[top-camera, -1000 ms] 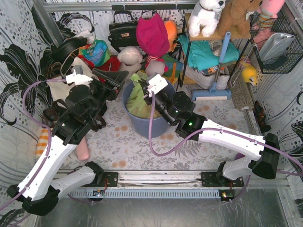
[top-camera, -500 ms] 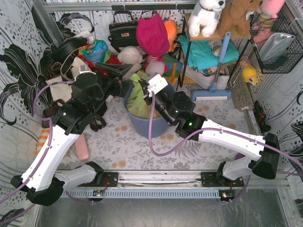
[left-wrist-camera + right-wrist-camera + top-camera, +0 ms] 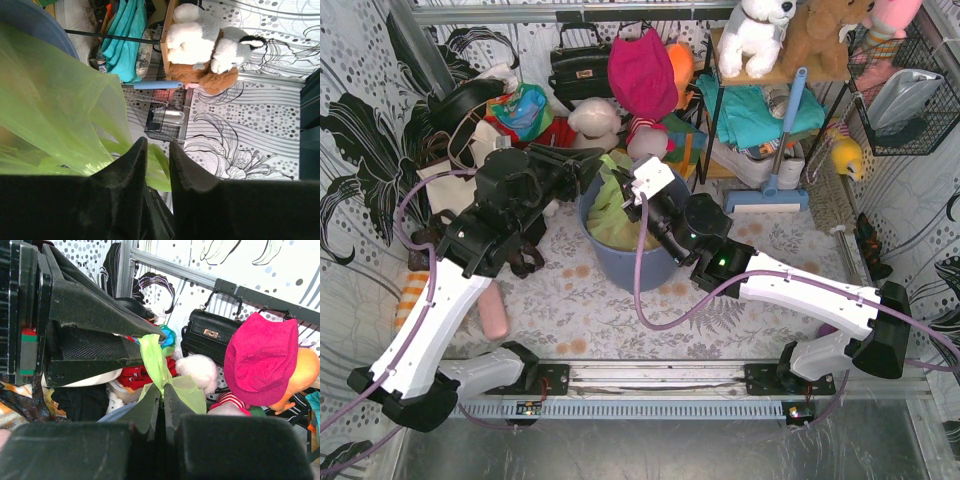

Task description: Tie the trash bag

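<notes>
- Backdrop: black-and-white floral wallpaper on all sides; pale leaf-patterned bench (image 3: 580, 300) below, with both arm bases at its near edge.
- Landmark: round blue-grey bin (image 3: 650, 265), mid-bench.
- Trash bag (image 3: 610, 215): thin lime-green film, seated inside the bin, its loose top edges rising above the bin's far rim.
- Right end effector (image 3: 161, 389): over the bin's far rim, jaws together and clamped on a flap of the trash bag, which stands up from between them.
- Left end effector (image 3: 157, 146): at the bin's far-left rim, jaws a narrow gap apart, bag film lying in and behind the gap; not seen pinched.
- Progress, as judged: early. One flap is secured and a second is being taken; no crossing, twist or knot shows. Closing on the second flap, crossing the two and cinching all remain.
- Beyond the bin: black handbag (image 3: 582, 65), magenta hat (image 3: 642, 70), soft toys close to the rim.
- Right of the bin: shelf rack with teal cloth (image 3: 755, 115), blue-handled broom (image 3: 785, 130), white plush dog (image 3: 755, 35) on top.
- Obstructions, as judged: both end effectors crowd the same stretch of rim, leaving little room to cross flaps; purple cable (image 3: 638, 290) hangs across the bin's near side; soft toys behind limit any pull away from the bin.
</notes>
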Motion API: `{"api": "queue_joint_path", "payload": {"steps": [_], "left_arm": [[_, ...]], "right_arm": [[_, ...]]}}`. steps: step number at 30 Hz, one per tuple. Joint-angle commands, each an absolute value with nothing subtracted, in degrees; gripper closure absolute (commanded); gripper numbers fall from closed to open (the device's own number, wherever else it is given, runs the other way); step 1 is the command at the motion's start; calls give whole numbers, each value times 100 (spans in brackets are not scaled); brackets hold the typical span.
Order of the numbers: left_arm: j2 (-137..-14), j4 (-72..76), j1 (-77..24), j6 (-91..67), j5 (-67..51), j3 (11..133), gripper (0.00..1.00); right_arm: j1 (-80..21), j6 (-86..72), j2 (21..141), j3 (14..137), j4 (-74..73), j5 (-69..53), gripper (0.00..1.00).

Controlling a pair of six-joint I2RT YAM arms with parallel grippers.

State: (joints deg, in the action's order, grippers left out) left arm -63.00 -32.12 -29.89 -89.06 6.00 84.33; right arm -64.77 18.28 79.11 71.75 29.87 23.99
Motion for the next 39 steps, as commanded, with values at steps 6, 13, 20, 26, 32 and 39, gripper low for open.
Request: {"api": "queue_joint_path", "payload": {"steps": [6, 13, 20, 26, 32, 39], "left_arm": [[-6085, -2754, -2849, -8845, 419, 8245, 52], [-6024, -2585, -2786, -8753, 74, 8142, 52], [-6173, -2424, -2769, -8579, -457, 8079, 59], [-6173, -2536, -2695, -8509, -457, 8044, 71], [-6094, -2521, -2573, -8486, -444, 7951, 96], [-5849, -2175, -2492, -7910, 348, 7899, 100]], "right_arm": [[-6447, 1686, 7866, 7271, 3290, 2441, 100], [-6447, 1703, 7833, 7208, 3344, 2468, 100], [-6446, 1694, 7812, 7181, 3377, 2511, 100], [-6451, 1695, 7822, 7181, 3391, 2518, 100], [-6450, 1697, 7824, 7181, 3388, 2518, 100], [-6447, 1671, 7772, 7185, 3325, 2545, 100]]}}
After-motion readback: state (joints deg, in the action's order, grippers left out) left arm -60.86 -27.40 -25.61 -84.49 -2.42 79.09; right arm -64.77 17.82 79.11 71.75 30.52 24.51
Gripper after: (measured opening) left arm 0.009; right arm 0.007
